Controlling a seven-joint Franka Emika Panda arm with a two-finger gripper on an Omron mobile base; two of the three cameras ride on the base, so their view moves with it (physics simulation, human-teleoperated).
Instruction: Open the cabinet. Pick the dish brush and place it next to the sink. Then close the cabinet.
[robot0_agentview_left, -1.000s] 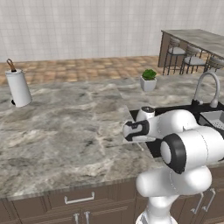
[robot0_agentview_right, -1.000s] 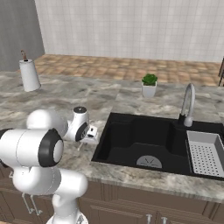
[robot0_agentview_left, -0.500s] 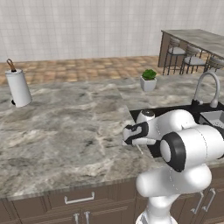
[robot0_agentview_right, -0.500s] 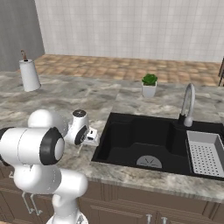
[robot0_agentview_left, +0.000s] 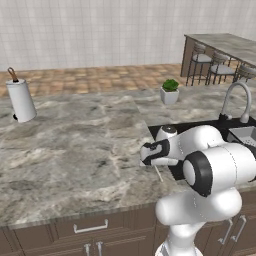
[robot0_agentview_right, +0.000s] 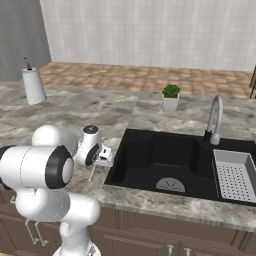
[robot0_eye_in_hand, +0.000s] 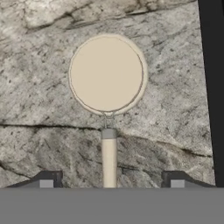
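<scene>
Grey-veined marble countertop (robot0_agentview_left: 75, 150) runs across a kitchen island, with white tiled wall and terracotta floor behind it. Set into the stone is a black sink (robot0_agentview_right: 165, 160), its curved silver faucet (robot0_agentview_right: 215, 120) at the back rim and a grey drainer basket (robot0_agentview_right: 234, 175) in its right part. A small potted plant (robot0_agentview_right: 171, 97) stands behind the sink, and a paper towel roll (robot0_agentview_left: 21, 100) stands well apart at the far left of the counter.

The gripper (robot0_eye_in_hand: 109, 186) hangs low over the marble just left of the sink's edge, pointing down at the stone. Its two fingertips (robot0_eye_in_hand: 48, 180) stand wide apart — the dish brush (robot0_eye_in_hand: 107, 74) lies between them, but neither fingertip touches its handle, with bare marble showing on both sides of the thin beige shaft. So the gripper is spread and holds nothing.

The dish brush rests flat on the countertop, its round pale head away from the hand and its straight handle running back toward the hand camera. In the left base view the handle (robot0_agentview_left: 158, 173) pokes out from under the hand — just beside the sink's left rim, on the stone and not in the basin.
</scene>
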